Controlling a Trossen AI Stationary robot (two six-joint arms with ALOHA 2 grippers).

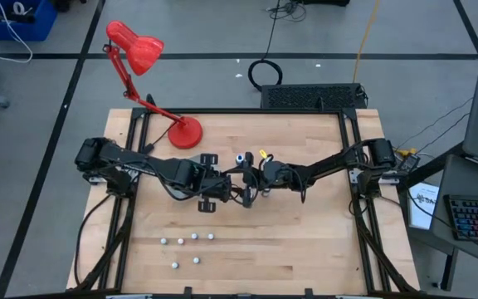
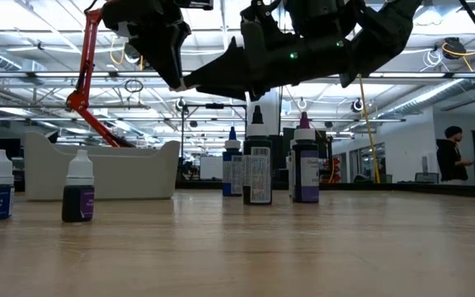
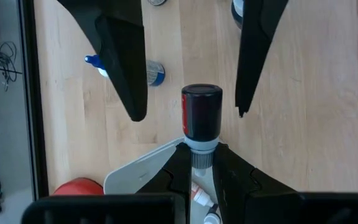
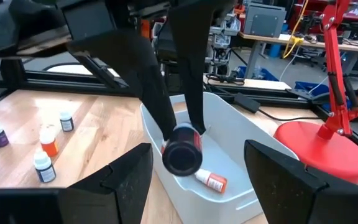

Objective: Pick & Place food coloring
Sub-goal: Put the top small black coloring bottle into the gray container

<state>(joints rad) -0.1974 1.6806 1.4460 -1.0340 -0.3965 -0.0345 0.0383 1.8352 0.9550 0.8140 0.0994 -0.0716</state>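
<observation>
The left hand (image 3: 202, 165) pinches a white-capped bottle (image 3: 201, 115) above the tray (image 4: 229, 155); the right hand (image 4: 197, 180) is spread beside it. Next: release.

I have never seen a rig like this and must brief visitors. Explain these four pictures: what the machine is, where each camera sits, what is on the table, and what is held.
This is a robot with two dark arms at a wooden table, each ending in a two-finger gripper. One camera looks straight down, one sits at table-top height, and one rides on each wrist.

On the table are a red lamp, a pale tray and small food coloring bottles. At least two small bottles already lie in the tray.

The left gripper is shut on the neck of a dark bottle and holds it over the tray. The right gripper is open beside it and holds nothing.
</observation>
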